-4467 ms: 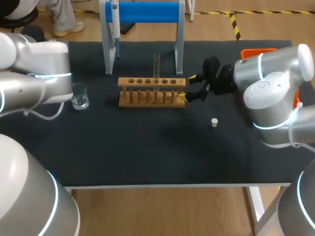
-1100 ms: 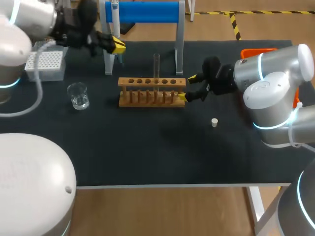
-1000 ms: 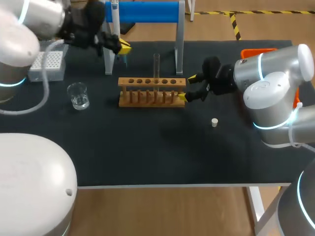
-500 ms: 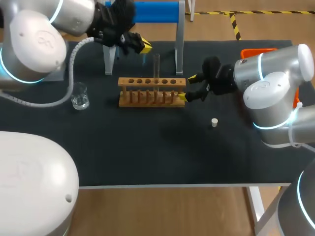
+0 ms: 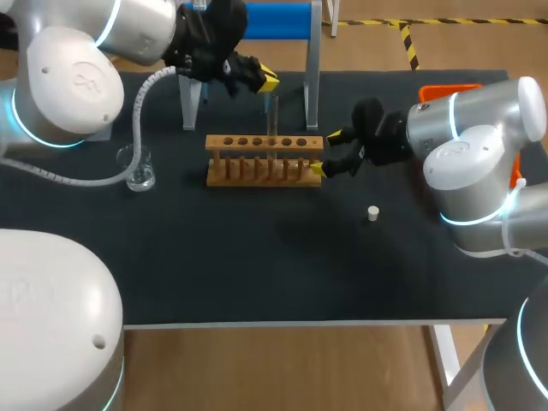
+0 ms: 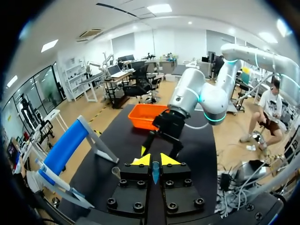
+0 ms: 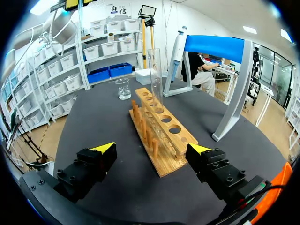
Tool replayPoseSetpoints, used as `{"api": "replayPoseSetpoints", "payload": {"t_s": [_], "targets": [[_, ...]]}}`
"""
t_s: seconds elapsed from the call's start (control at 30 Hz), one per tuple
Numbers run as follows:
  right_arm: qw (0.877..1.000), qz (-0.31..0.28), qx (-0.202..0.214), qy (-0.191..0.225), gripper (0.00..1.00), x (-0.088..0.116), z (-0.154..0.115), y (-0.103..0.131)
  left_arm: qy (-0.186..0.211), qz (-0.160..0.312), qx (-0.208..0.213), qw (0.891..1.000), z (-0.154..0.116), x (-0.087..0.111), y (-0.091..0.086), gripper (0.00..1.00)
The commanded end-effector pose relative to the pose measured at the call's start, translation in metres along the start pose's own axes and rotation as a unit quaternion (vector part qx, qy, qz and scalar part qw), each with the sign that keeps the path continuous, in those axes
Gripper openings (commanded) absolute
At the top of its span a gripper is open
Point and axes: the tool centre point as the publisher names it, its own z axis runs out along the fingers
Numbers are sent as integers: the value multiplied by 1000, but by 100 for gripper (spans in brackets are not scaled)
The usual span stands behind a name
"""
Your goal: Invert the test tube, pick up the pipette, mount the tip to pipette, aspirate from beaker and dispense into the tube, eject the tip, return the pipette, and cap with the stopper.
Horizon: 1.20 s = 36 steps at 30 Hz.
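Observation:
A clear test tube [image 5: 272, 111] stands upright in the wooden rack [image 5: 264, 159]; the right wrist view shows the tube [image 7: 156, 77] too. My left gripper [image 5: 267, 84] hovers just over the tube's top, shut on a small teal piece [image 6: 155, 171] that looks like a pipette tip. In the left wrist view the tube's round mouth [image 6: 115, 172] lies just beside the left gripper [image 6: 154, 160]. My right gripper [image 5: 328, 151] stands open at the rack's right end, with that end [image 7: 164, 164] between its fingers, apart from both. The pipette [image 6: 47, 169] hangs on the blue stand [image 5: 282, 17].
A glass beaker [image 5: 137, 167] sits left of the rack. A small white stopper [image 5: 372, 213] lies on the black mat to the rack's front right. An orange bin [image 5: 445, 90] stands at the back right, behind my right arm.
My left arm has swung right from the stand's left leg to over the test tube, carrying the teal piece. The right arm, rack and stopper have not moved.

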Motion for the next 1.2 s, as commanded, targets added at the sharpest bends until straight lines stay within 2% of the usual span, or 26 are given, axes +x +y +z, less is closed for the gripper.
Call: {"api": "replayPoseSetpoints", "payload": {"t_s": [0.03, 0.33, 0.43, 1.2], "targets": [[1000, 0, 0, 1, 100, 0, -1, 0, 5, -1, 1, 1000, 9, -2, -3, 0], [1000, 0, 0, 1, 100, 0, -1, 0, 20, -26, -20, 999, 13, -2, -3, 0], [1000, 0, 0, 1, 100, 0, -1, 0, 26, -28, -11, 999, 14, -2, -3, 0], [1000, 0, 0, 1, 100, 0, -1, 0, 25, -30, -14, 999, 13, -3, -3, 0]]}}
